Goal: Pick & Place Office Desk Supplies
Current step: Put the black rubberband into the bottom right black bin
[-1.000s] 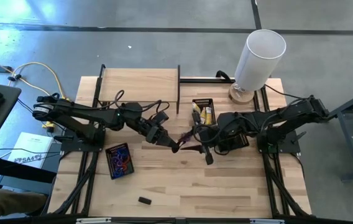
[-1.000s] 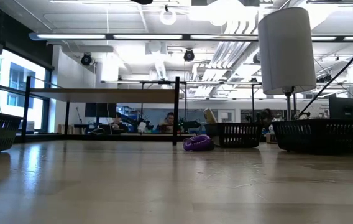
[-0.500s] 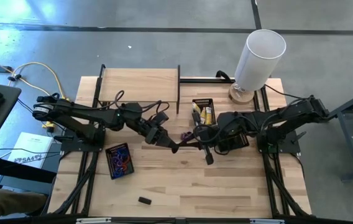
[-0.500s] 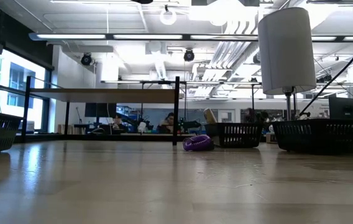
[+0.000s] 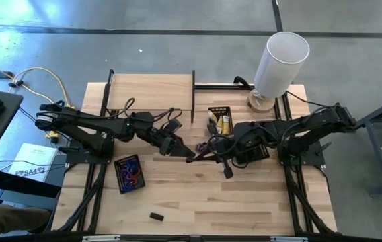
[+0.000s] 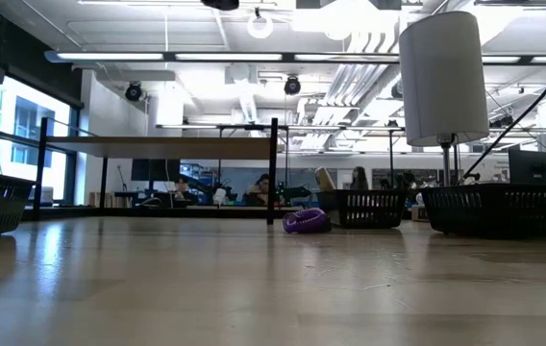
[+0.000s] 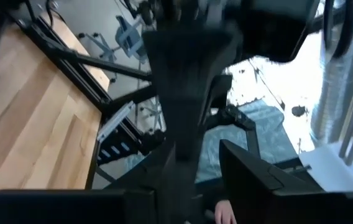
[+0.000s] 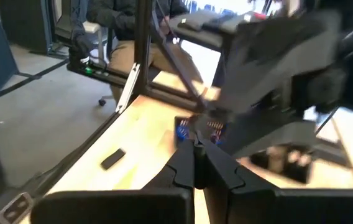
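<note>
Two grippers meet tip to tip above the middle of the table

The right gripper (image 5: 197, 156) has its fingers pressed together in its wrist view; whether the thin dark thing at its tip in the high view is a loop I cannot tell. The left gripper (image 5: 185, 156) reaches to it from the other side, fingers partly apart (the right gripper's dark tip visible between them). A small mesh tray (image 5: 129, 173) with coloured loops (image 5: 132, 170) lies near the left arm, and a small black block (image 5: 155, 216) lies alone by the front edge. A purple loop bundle (image 6: 307, 221) rests on the wood in the low view. Yellow packets (image 5: 225, 124) sit in a tray behind the right gripper.
</note>
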Tool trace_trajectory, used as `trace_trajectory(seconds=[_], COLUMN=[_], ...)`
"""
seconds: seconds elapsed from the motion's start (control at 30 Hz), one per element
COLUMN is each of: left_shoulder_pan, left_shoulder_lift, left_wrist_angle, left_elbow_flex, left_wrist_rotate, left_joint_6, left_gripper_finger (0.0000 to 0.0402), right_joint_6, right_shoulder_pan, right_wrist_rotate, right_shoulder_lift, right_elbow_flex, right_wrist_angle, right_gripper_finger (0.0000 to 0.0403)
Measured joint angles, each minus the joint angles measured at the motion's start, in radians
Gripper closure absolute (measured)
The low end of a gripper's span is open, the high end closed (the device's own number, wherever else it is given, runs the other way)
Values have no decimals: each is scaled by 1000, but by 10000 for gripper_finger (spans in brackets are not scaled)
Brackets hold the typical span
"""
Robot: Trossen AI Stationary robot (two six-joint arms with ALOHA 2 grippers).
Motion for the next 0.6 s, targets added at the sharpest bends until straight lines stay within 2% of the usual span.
trace_trajectory(seconds=[0.2, 0.3, 0.47, 0.6], left_shoulder_pan=[57, 88, 125, 149], left_shoulder_lift=[0, 0, 0, 0], left_wrist_angle=[0, 0, -4, -21], left_elbow_flex=[0, 0, 1, 1], left_wrist_rotate=[0, 0, 1, 1], left_joint_6=[-2, -1, 49, 87], left_gripper_finger=[274, 274, 273, 273], right_joint_6=[185, 378, 629, 812], right_shoulder_pan=[7, 20, 62, 123], right_wrist_rotate=[5, 36, 30, 91], right_shoulder_lift=[-52, -78, -106, -112], right_elbow_flex=[1, 1, 1, 1], right_wrist_angle=[-161, -344, -661, -886], right_gripper_finger=[398, 398, 399, 399])
